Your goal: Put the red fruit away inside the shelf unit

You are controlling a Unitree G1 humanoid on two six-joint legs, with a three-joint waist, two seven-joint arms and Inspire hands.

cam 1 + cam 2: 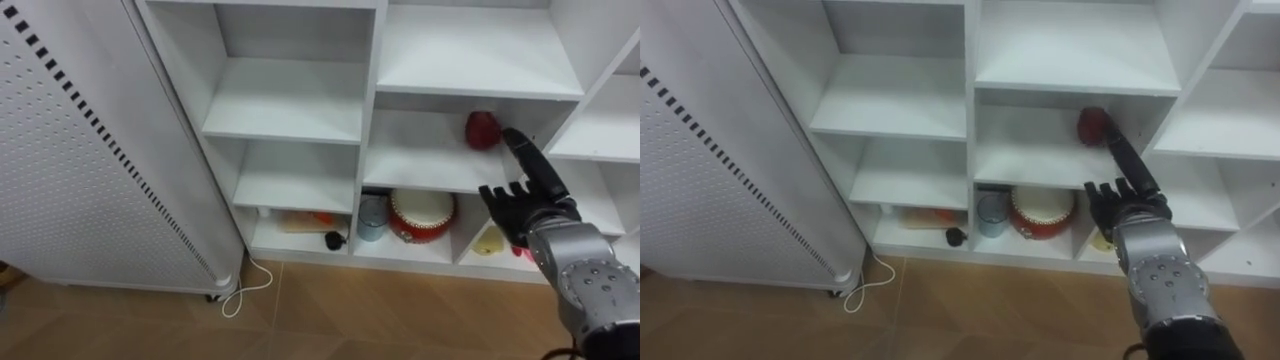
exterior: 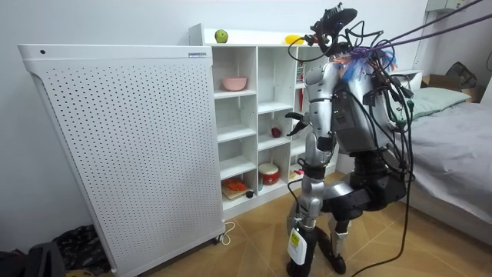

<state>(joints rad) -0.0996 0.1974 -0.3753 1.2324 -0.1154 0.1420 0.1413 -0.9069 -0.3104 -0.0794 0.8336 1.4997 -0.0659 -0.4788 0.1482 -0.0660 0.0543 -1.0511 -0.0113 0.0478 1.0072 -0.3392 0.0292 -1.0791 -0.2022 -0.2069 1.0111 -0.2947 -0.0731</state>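
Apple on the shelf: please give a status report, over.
Right hand open, fingers straight, one fingertip close beside red apple. Apple rests on shelf, not held. Nothing between hand and apple.

White closet (image 1: 285, 100), open front, split into compartments, standing on a wood floor (image 1: 400, 320).

- Middle column, shelf just above the bottom row: one red apple (image 1: 482, 130), toward the right and back.
- Bottom row, left bay: flat box (image 1: 296, 222), small dark object (image 1: 334, 240) in front of it.
- Bottom row, middle bay: grey-blue cup (image 1: 372, 218) just beside a red round container (image 1: 421, 215) with a pale top.
- Bottom row, right bay: something yellow (image 1: 490, 243), partly hidden.
- Upper left bay: pink bowl (image 2: 234, 83).
- Top board: green apple (image 2: 221, 36) and yellow fruit (image 2: 293, 38), well apart.
- Floor by the closet's foot: looped white cable (image 1: 245, 290).
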